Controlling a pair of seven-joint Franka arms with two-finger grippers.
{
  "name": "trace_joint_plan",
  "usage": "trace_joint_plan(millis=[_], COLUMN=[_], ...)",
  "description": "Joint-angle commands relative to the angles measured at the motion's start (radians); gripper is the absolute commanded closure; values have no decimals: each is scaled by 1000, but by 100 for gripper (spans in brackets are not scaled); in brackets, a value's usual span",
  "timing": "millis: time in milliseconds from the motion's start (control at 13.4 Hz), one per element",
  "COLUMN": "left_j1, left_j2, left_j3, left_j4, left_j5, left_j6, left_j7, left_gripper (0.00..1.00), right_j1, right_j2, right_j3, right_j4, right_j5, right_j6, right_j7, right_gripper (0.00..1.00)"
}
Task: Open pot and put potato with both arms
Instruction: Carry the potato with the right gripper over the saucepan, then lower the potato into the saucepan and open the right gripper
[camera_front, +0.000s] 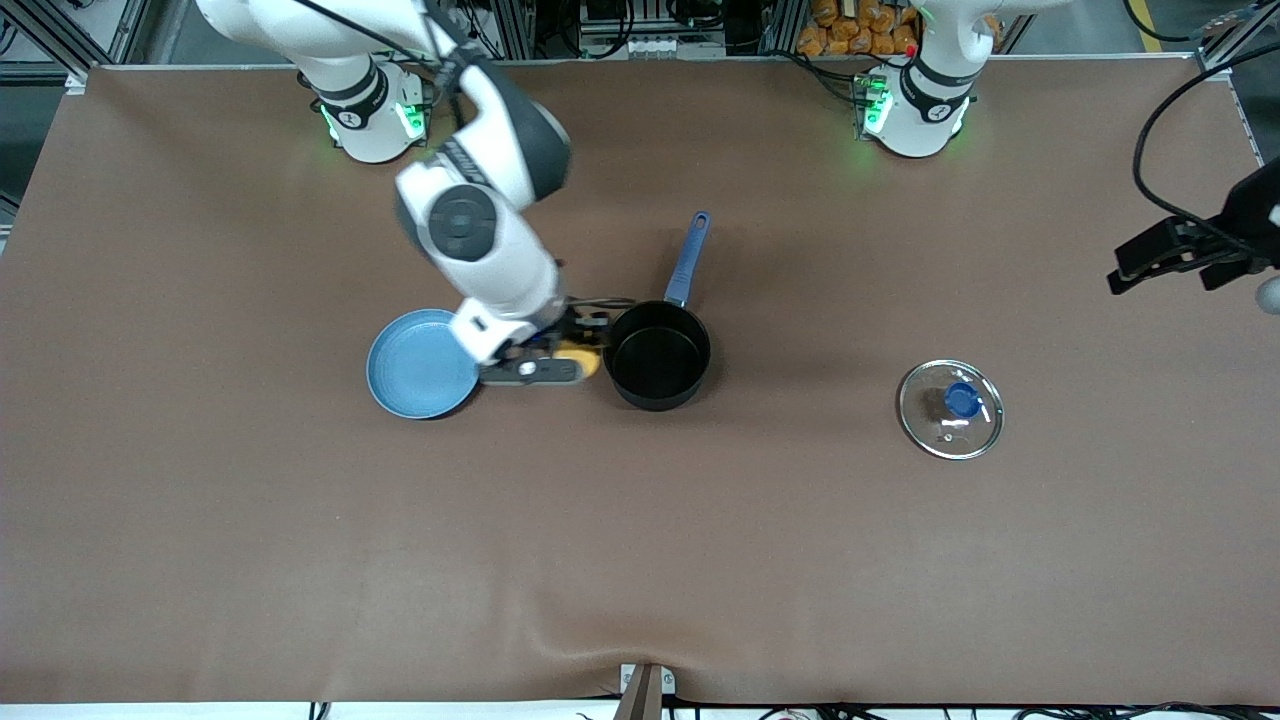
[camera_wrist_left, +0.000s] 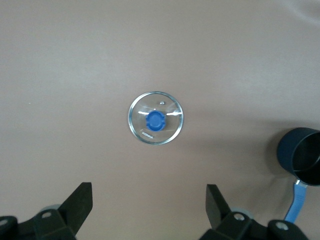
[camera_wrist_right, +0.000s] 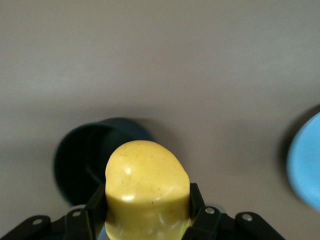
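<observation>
Right tool (camera_front: 560, 358) clenched on the potato (camera_wrist_right: 146, 187) between plate (camera_front: 415, 365) and open pot (camera_front: 657, 355), left tool (camera_front: 1190, 255) released — lid (camera_front: 950, 408) on table (camera_front: 300, 520).

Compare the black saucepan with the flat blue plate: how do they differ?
The black saucepan with the long blue handle is deep-walled; the flat blue plate is shallow and has no handle. The saucepan is dark inside, the plate light blue. The plate lies toward the right arm's end of the table, the saucepan beside it. Both are round, upright and empty.
</observation>
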Motion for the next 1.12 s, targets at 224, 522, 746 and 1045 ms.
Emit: trace_joint_plan(millis=[224,522,746,1045], left_j1=[-46,-44,-44,-37], left_j2=[-123,-139,-118,-119], left_j3=[44,41,36,35], left_j4=[-156,-167,-164,-166], left_j5=[-32,-31,-31,-31], left_j6=[2,16,19,19], left_j7=[26,23,23,25], left_gripper=[0,0,0,0], right_j1=[108,129,143,155], right_j2=[202,244,273,316], right_j3=[-14,-14,-17,-18], right_j4=[142,142,142,142], right_j5=[-87,-90,-96,-97], right_j6=[65,95,120,196], right_j7=[175,212,229,258], right_gripper=[100,100,100,100])
